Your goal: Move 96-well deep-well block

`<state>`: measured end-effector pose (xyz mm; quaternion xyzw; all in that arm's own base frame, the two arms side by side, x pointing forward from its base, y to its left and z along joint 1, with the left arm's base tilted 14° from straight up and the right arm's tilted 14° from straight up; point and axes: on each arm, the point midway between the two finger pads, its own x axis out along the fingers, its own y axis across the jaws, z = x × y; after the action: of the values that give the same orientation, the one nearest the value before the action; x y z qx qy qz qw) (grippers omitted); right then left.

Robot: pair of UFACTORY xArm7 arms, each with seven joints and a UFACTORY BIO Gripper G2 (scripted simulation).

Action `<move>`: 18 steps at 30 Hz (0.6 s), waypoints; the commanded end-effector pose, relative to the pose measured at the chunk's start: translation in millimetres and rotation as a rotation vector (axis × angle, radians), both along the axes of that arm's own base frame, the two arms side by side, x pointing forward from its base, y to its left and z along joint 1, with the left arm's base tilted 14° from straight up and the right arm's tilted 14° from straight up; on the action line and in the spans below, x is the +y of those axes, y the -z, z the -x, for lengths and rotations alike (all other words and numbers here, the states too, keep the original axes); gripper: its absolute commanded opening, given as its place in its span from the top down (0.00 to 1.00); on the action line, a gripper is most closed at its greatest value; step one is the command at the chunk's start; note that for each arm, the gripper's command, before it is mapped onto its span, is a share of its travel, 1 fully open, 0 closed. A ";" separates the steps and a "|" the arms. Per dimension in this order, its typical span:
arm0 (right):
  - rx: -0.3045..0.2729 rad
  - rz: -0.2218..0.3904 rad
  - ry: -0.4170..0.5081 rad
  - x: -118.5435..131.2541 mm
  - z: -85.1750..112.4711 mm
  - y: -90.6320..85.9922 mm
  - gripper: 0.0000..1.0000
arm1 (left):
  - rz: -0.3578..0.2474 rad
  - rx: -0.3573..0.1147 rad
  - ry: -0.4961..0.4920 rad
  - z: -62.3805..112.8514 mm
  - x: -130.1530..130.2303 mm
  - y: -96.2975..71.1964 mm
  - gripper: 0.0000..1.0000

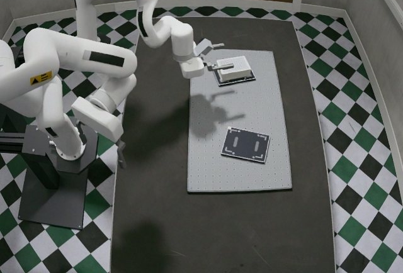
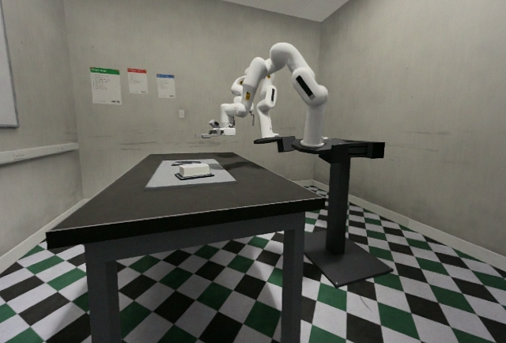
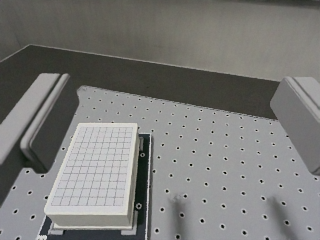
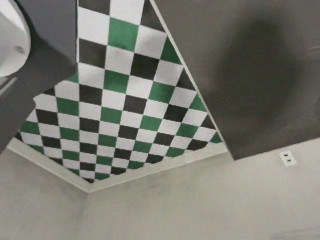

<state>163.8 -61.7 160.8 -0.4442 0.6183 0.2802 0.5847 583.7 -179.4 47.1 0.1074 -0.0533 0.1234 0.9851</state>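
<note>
The white deep-well block [image 1: 238, 64] [image 2: 194, 170] [image 3: 95, 167] sits in nest N1 [image 1: 252, 76] [image 3: 143, 175], a dark plate with light corner locators. Its gridded top faces up; no well lettering is readable. Nest N2 [image 1: 246, 145] [image 2: 186, 163], a dark plate with two light slots, is empty and turned a little. It is outside the left wrist view. My left gripper [image 1: 228, 55] [image 3: 172, 122] hangs above the board near N1, fingers apart, with nothing between them. The block shows low and left in its wrist view. My right gripper [image 1: 103, 153] is open and empty; its fingers are outside its wrist view.
Both nests lie on a light perforated board [image 1: 211, 166] [image 2: 163, 187] [image 3: 220, 165] on the dark table [image 1: 201, 231] [image 2: 245, 192]. The right arm is folded back at the table's arm-side edge, beside the dark pedestal [image 1: 51, 201]. A wall stands beyond the table.
</note>
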 end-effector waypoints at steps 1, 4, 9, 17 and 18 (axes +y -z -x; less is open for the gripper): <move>-0.002 0.000 0.000 0.3 -0.5 -0.7 0.00 | 0.006 -0.006 0.004 -9.5 13.3 7.0 0.63; -0.002 0.000 0.000 0.3 -0.5 -0.7 0.00 | 0.006 -0.006 0.004 -14.8 25.7 13.7 0.63; -0.002 0.000 0.000 0.3 -0.5 -0.7 0.00 | 0.006 -0.006 0.004 -23.6 46.3 24.8 0.63; -0.002 0.000 0.000 0.3 -0.5 -0.7 0.00 | 0.006 -0.006 0.004 -34.2 71.0 38.2 0.63; -0.002 0.000 0.000 0.3 -0.5 -0.7 0.00 | 0.006 -0.006 0.004 -35.9 75.2 40.4 0.63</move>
<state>163.8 -61.7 160.8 -0.4442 0.6183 0.2802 0.5847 611.0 -116.2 12.4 0.1066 -0.0536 0.1225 0.9853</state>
